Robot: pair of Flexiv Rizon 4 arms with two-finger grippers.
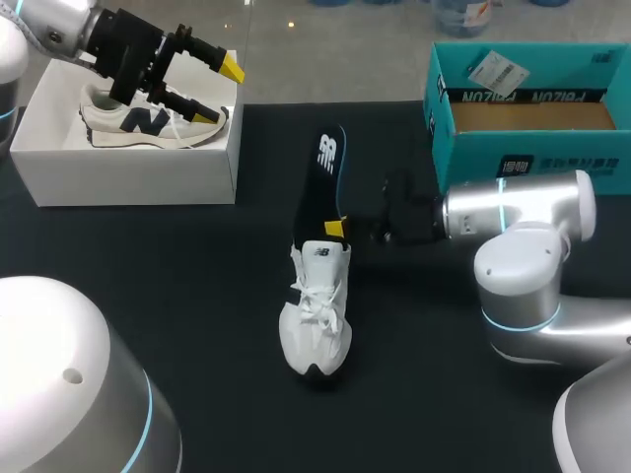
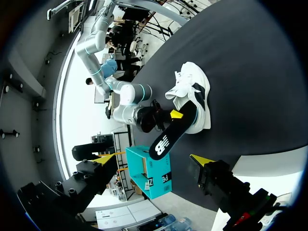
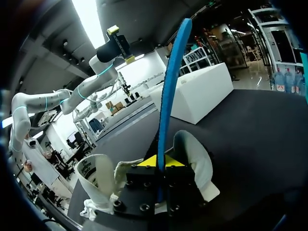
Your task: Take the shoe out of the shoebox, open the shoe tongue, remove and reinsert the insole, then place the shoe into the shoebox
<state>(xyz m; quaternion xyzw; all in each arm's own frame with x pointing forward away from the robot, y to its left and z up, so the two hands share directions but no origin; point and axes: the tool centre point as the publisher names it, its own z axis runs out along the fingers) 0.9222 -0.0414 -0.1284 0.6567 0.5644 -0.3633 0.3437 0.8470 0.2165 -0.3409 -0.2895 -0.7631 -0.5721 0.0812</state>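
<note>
On a black table [image 1: 148,256], a white lace-up sneaker [image 1: 317,310] lies out of any box, toe toward the robot. A black foam insole with a blue edge [image 1: 328,177] juts from its heel opening and sticks up into the air above the shoe. The right gripper [image 1: 335,229] comes in from the side and pinches the insole just where it leaves the shoe. The right wrist view shows the insole's blue edge [image 3: 168,82] clamped between the two yellow tips [image 3: 158,161].

The left gripper [image 1: 219,92] hangs with its fingers spread and nothing between them. It is above a white cardboard shoebox [image 1: 128,177], which holds a cream sneaker with a navy logo [image 1: 148,123]. A teal cardboard shoebox [image 1: 523,148] sits open at the table's far right.

The frames do not show whether the insole is on its way out or back in. Either way, nothing holds the sneaker down, and that looks like the main risk. A pull could drag the light shoe along with the insole, and a push could skid it across the table. The thin foam could also buckle at the collar, or fold over inside instead of seating flat. The narrow pinch on the insole's edge could slip if the toe end catches.
</note>
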